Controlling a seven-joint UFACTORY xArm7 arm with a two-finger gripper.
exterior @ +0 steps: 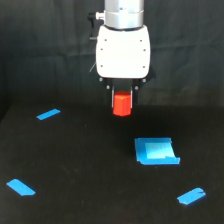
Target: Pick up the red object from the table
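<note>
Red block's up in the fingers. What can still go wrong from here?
1. The gripper holds the red object with most of it between the fingers; only its lower part hangs below them, but a jerk might let it slip.
2. If it drops, it could bounce or roll on the table, perhaps toward the blue square piece on the exterior view's right.
3. From this one view, how squarely the fingers sit on it cannot be judged.

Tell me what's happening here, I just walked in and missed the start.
A single robot arm's gripper is shut on the red object, held clear above the black table. A blue square piece lies on the table toward the exterior view's right, and three blue tape strips are scattered around.
</note>
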